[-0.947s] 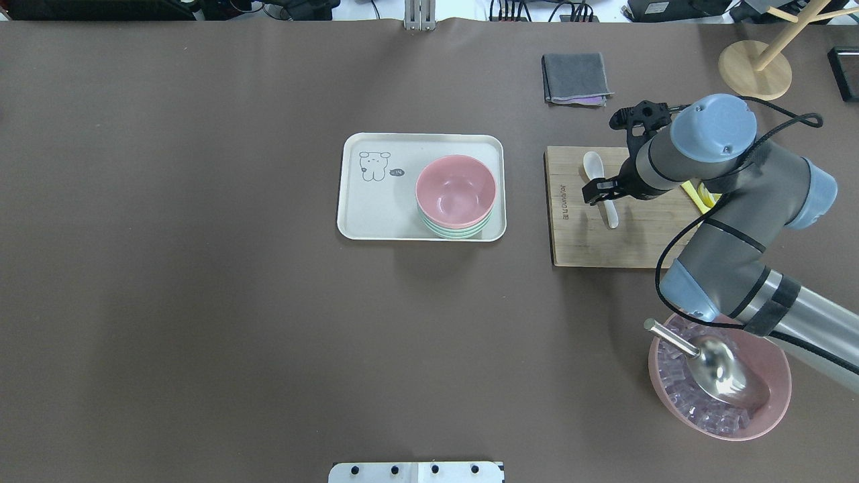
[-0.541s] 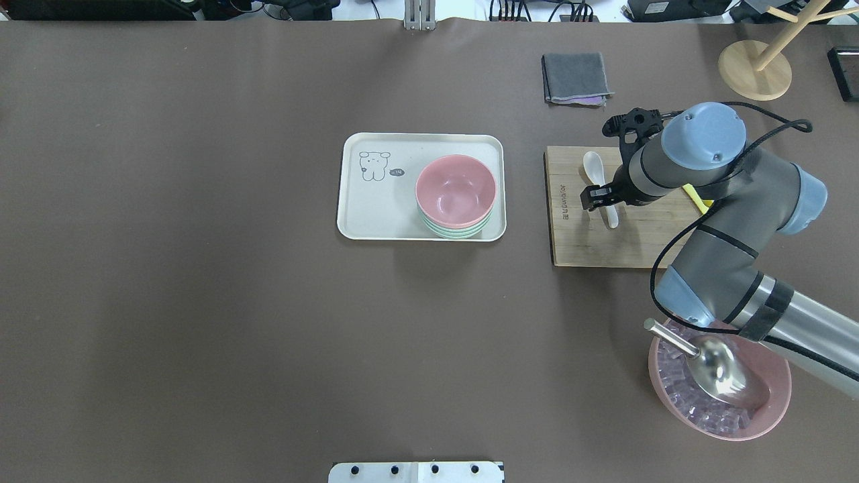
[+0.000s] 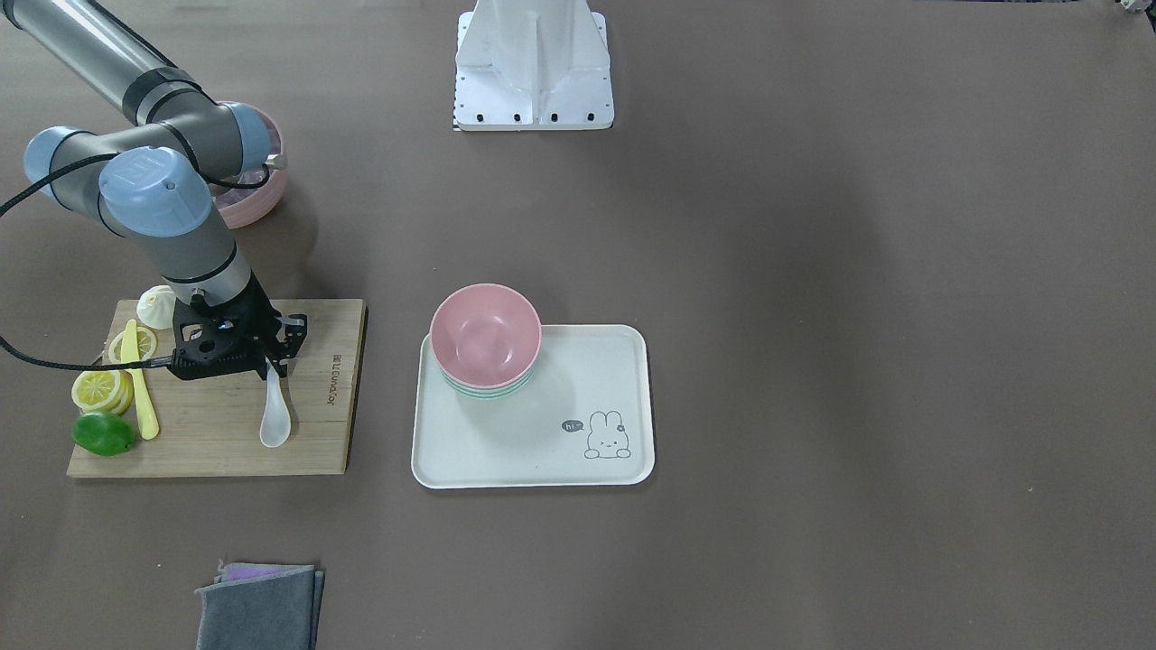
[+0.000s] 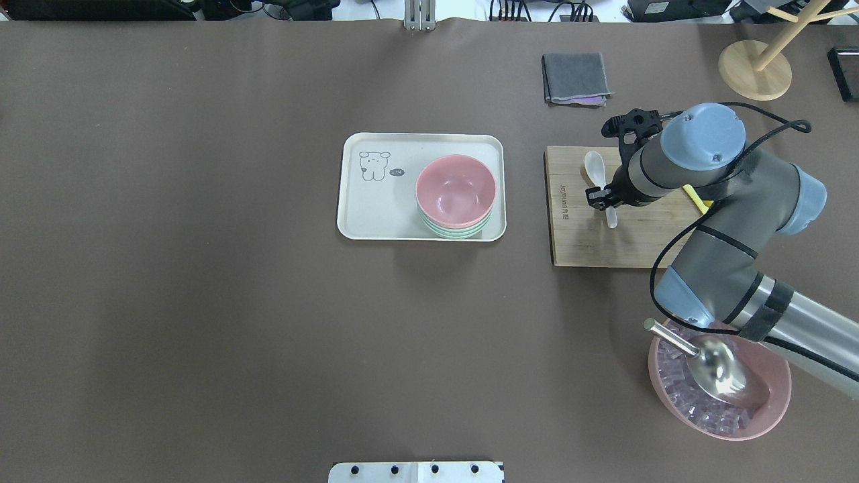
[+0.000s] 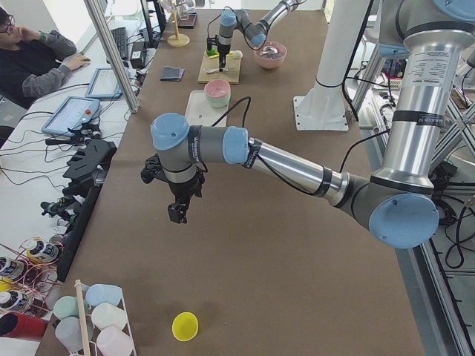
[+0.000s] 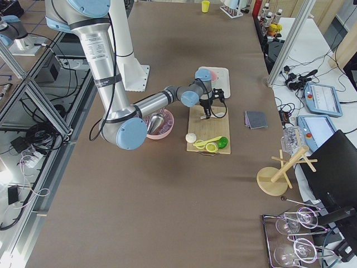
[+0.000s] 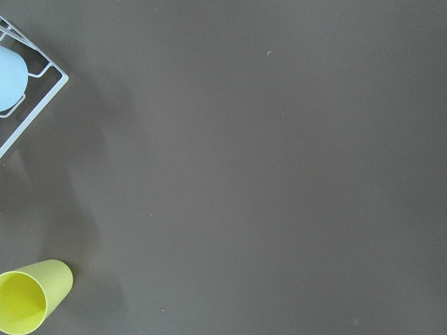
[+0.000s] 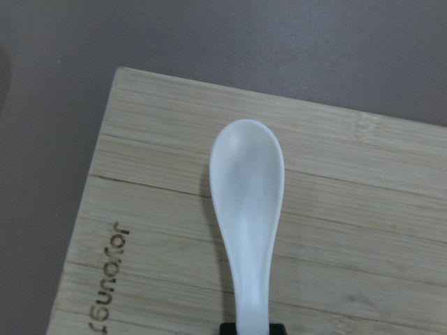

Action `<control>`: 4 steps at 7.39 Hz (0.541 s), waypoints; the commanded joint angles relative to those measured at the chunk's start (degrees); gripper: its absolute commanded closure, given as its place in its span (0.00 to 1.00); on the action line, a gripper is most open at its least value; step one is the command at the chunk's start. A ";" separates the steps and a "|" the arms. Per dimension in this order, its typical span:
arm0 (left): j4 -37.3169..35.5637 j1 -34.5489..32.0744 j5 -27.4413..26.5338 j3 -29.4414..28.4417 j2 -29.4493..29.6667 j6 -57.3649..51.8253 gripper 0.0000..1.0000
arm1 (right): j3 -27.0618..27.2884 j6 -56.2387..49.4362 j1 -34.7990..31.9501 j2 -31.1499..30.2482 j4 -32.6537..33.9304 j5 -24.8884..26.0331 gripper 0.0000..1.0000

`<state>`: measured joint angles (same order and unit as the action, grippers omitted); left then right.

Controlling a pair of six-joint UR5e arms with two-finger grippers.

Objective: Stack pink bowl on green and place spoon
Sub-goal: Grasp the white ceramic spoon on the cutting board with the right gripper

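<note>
The pink bowl [image 4: 456, 188] sits nested on the green bowl [image 4: 456, 233] at the right end of the white tray [image 4: 376, 201]. The white spoon [image 4: 593, 166] lies on the wooden cutting board [image 4: 590, 245]. My right gripper [image 4: 604, 201] is down over the spoon's handle and shut on it. In the right wrist view the spoon [image 8: 248, 188] runs down between the dark fingertips [image 8: 278, 328] at the bottom edge. My left gripper [image 5: 177, 213] hangs above the table far off on the left. It shows only in the exterior left view, so I cannot tell its state.
A pink bowl of ice with a metal scoop [image 4: 719, 376] stands under my right arm. Lemon slices, a lime and a yellow knife [image 3: 135, 379] lie on the board's far side. A grey cloth [image 4: 576, 77] and a wooden stand [image 4: 755, 69] are behind it. A yellow cup [image 7: 28, 300] lies below my left wrist.
My right gripper has come down onto the spoon's handle and its fingers have closed from wide open. The bowls, tray and spoon have not moved.
</note>
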<state>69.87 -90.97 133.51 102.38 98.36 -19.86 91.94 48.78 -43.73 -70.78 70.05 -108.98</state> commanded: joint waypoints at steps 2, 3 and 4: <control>0.00 0.00 0.00 0.01 -0.01 0.00 0.01 | 1.30 -0.09 -0.48 0.63 0.09 -0.09 1.00; 0.00 0.00 0.09 0.01 -0.10 0.09 0.01 | 1.31 -0.09 -1.44 2.29 0.70 -0.70 1.00; 0.00 0.00 0.00 0.10 -0.10 0.44 0.01 | 1.31 0.26 -1.88 3.88 0.88 -1.31 1.00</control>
<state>69.87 -90.97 133.54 102.42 98.29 -19.73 93.15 48.77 -44.90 -68.76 70.57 -109.61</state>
